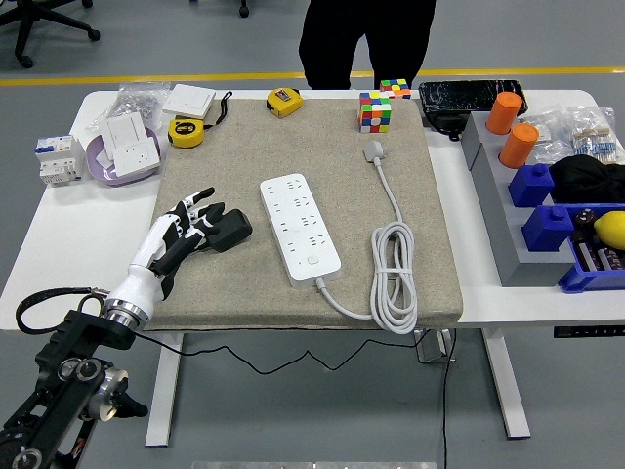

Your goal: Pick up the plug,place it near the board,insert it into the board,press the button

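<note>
A black plug adapter [228, 231] lies on the beige mat [293, 127], left of the white power strip [300, 228]. The strip lies at a slant in the mat's middle, its button [312, 260] near the front end. Its white cord [395, 278] loops at the right and ends in a grey plug [374, 150]. My left hand [195, 223] reaches in from the lower left. Its fingers are spread and the fingertips [208, 209] touch the adapter's left side without closing on it.
A person in black [366, 39] stands at the far edge. Rubik's cubes [375, 110], two yellow tape measures [186, 132] and a wall socket [129, 139] line the back. Grey and blue bins [532, 210] with orange cylinders [518, 144] fill the right side.
</note>
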